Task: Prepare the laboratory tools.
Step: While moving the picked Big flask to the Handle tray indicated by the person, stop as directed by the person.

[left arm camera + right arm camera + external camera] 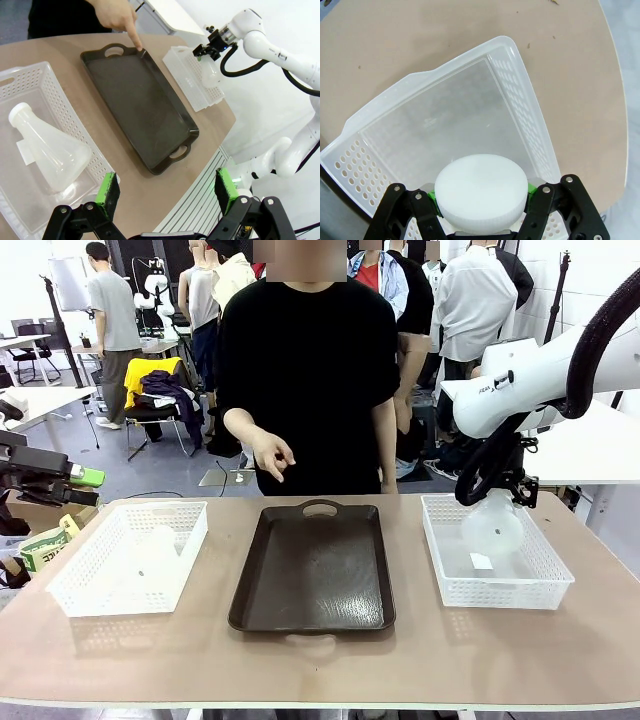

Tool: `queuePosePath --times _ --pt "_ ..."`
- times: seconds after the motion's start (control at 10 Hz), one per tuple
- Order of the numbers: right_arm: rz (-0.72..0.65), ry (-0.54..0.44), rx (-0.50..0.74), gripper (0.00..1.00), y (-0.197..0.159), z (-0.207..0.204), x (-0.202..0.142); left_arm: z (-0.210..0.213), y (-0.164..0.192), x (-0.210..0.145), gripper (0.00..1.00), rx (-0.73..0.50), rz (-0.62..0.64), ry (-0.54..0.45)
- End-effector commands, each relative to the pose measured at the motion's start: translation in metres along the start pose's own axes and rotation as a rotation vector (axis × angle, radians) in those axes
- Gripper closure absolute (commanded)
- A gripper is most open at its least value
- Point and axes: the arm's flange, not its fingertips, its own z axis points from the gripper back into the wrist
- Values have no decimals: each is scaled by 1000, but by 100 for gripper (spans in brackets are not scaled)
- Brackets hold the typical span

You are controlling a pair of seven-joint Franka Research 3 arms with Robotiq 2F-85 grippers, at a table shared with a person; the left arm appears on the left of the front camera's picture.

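Erlenmeyer flask (492, 527) hangs clamped in my right gripper (481, 200) over the mesh basket (505, 596) at three o'clock of the tray (312, 570). Second flask (47, 150) lies on its side in the nine o'clock basket (31, 82); my left gripper (166, 190) stands wide.

Milky-white flasks (47, 150), white perforated baskets (110, 600), dark brown tray (312, 570), tan table (320, 660).

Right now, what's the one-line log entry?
right gripper: shut on flask over right basket | left gripper: open | second flask: in left basket | person's hand: pointing at tray
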Motion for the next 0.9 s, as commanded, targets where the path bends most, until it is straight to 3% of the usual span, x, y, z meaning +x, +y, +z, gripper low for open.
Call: queuePosePath --times 0.0,0.5,0.8 --pt "0 0 0 100 0 0 0 -1 2 -1 0 -15 -20 -23" --pt "0 0 0 100 0 0 0 -1 2 -1 0 -15 -20 -23" --pt "77 -110 82 100 -4 50 -29 -1 2 -1 0 -15 -20 -23"
